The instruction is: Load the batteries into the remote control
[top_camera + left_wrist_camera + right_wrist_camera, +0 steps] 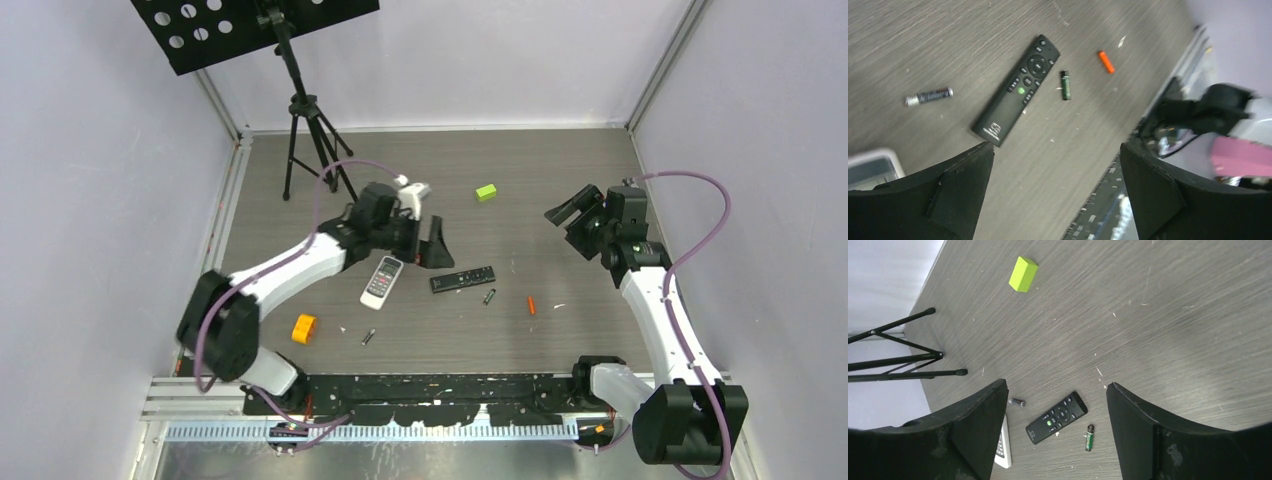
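Black-fingered, the left tool (1057,150) hangs spread wide and empty above the bench (560,170), beside a white remote (382,281). The right tool (1057,386) is spread and empty too. Between them lie a black remote (462,279), a dark battery (489,296) and an orange-red battery (531,306); a third battery (366,337) lies nearer the bases.

The left arm (290,265) rises from its base at the near left, and its white forearm slants far and right toward the middle. The left gripper (435,243) points down and to the right with its jaws spread wide and nothing between them (the wrist view shows both black fingers (948,190) well apart). The right arm (655,300) stands more upright from the near right, leaning far and left. The right gripper (568,218) is held high and angled to the left, its jaws parted and holding nothing.
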You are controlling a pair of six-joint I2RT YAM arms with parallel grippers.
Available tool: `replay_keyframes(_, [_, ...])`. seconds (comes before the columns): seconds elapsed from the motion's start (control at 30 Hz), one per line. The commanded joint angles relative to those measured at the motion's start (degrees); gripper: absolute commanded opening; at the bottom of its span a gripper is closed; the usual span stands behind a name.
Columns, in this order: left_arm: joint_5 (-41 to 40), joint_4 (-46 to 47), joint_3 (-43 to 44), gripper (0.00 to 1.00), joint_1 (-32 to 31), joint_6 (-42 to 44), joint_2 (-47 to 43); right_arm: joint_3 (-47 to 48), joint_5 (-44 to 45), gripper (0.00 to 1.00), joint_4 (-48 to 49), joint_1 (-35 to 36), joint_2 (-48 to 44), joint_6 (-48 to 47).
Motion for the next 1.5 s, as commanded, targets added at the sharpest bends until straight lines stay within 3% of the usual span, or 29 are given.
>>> replay_keyframes(0.0, [-8.2, 2.3, 8.9, 0.99, -6.6, 14.4, 11.0, -0.2, 2.1, 0.74, -1.5, 0.2, -1.2, 2.0])
replay_keyframes(0.17, [-9.7, -2.7, 18.4, 0.94, -11.6, 27.0, 22.4, -0.4, 1.3, 0.57, -3.6, 0.2, -0.6, 0.4])
replay_keyframes(0.33, [-8.4, -7.6, 23.8, 0.87, -13.0, 33.5, 29.2, -1.3, 2.8, 0.56, -4.9, 0.2, -1.1, -0.6])
replay_keyframes(0.53, [-16.2, -12.4, 27.7, 0.88, -16.6, 41.0, 35.3, -1.7, 2.7, 0.56, -5.5, 0.1, 0.4, -1.7])
replay_keyframes(0.67, [-17.5, -17.3, 31.3, 0.80, -16.9, 43.4, 38.8, -2.4, 2.8, 0.56, -5.6, 0.2, 0.6, -2.0])
replay_keyframes(0.87, [-19.7, -20.0, 32.9, 0.64, -17.4, 44.6, 41.0, -3.2, 3.0, 0.56, -5.6, 0.2, 0.5, -1.9])
replay_keyframes(1.07, [-23.7, -22.2, 33.3, 0.35, -17.9, 45.4, 42.1, -3.1, 3.3, 0.56, -5.6, 0.2, 0.6, -1.9])
replay_keyframes(1.2, [-23.9, -20.0, 32.9, 0.22, -17.8, 42.3, 40.4, -2.9, 3.0, 0.56, -5.7, 0.1, 0.4, -1.7])
replay_keyframes(1.37, [-18.6, -14.3, 32.5, 0.20, -16.3, 33.6, 36.4, -3.4, 1.4, 0.56, -5.2, 0.1, -2.2, -1.7])
replay_keyframes(1.47, [-14.7, -11.5, 31.6, 0.20, -14.7, 29.0, 33.7, -4.8, -6.2, 0.57, -1.0, 0.1, -4.3, -3.7])
